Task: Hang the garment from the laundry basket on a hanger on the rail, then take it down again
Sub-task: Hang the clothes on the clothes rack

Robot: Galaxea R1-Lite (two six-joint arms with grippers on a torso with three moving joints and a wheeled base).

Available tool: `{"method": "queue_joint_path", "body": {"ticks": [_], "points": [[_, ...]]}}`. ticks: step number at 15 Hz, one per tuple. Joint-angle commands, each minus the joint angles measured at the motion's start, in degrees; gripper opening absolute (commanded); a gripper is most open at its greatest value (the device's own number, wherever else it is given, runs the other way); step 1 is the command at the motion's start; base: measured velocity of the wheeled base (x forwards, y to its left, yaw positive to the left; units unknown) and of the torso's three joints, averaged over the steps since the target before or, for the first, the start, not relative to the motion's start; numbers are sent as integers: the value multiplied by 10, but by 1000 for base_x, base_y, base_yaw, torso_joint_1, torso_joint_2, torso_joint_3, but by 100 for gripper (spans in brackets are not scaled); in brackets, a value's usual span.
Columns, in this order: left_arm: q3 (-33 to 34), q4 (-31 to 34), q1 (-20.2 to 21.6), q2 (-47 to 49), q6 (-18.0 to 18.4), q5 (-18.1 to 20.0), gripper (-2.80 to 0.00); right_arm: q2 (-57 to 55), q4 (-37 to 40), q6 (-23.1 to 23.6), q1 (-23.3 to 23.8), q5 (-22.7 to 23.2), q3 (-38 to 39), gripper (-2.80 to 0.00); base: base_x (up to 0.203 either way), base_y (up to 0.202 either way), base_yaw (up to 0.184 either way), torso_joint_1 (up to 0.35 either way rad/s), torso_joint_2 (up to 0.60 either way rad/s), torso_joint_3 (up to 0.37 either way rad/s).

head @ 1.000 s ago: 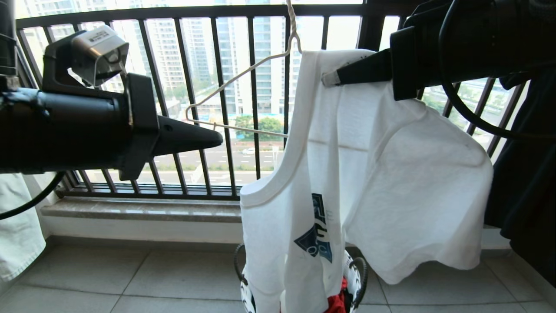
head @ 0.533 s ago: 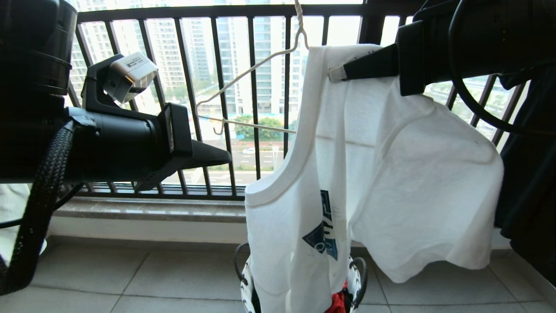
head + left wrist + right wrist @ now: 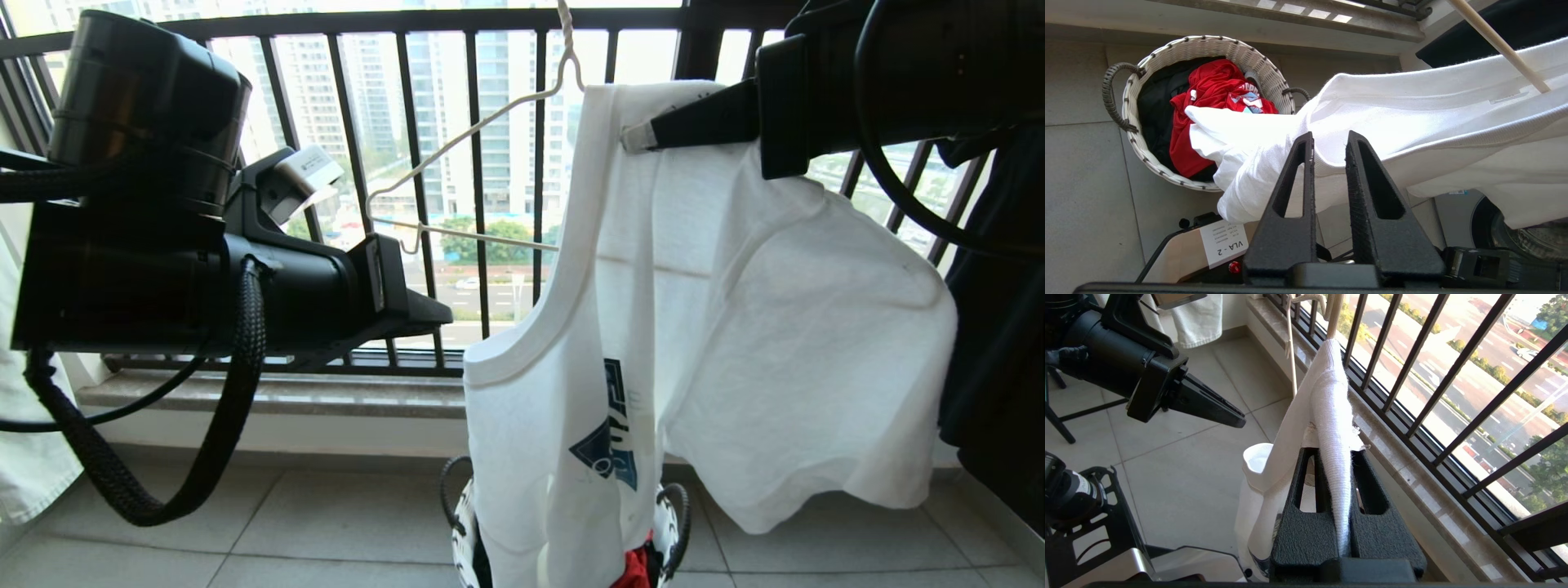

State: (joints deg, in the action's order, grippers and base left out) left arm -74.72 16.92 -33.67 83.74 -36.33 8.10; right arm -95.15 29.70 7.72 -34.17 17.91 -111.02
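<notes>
At the left of the head view, the left end effector [image 3: 437,313] points toward the collar edge of the garment [image 3: 735,327] and is free of it. In its own wrist view its two fingers stand slightly parted with nothing between them, and the white cloth lies just beyond the tips. Just right of and above it, the bare arm of the hanger [image 3: 457,147] juts out, hook rising out of the top of the view, so the rail cannot be seen. Only the hanger's other side sits inside the shirt.

The shirt droops from the hanger's covered shoulder, the logo [image 3: 608,429] facing forward and its lower part hanging in front of and above the laundry basket [image 3: 673,510] on the floor. At the right, the right end effector [image 3: 629,137] is pressed together on a bunched fold at the shirt's top, near the hanger's neck.

The step in hand appears to be getting the collar over the bare hanger arm. To do it well, the left end effector should probably spread a little wider, take the ribbed collar edge rather than loose body cloth, and draw it outward and over the wire tip and its small notch hook [image 3: 412,241]. The right grip should hold until then, since letting go early could let the shirt slide off. Pulling too hard risks swinging the hanger.
</notes>
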Motion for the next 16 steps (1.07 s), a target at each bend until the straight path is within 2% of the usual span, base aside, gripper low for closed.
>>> {"method": "queue_joint_path", "body": {"ticks": [1,14,16], "points": [[0,0,0,16,-1,-2,0,4,1,1,0,1,2,-280,0,0,0,0,0,0],[4,0,0,102,4,-12,0,23,2,5,-1,2,26,-280,0,0,0,0,0,0],[4,0,0,115,4,-39,0,27,2,9,-1,2,30,-280,0,0,0,0,0,0]]}}
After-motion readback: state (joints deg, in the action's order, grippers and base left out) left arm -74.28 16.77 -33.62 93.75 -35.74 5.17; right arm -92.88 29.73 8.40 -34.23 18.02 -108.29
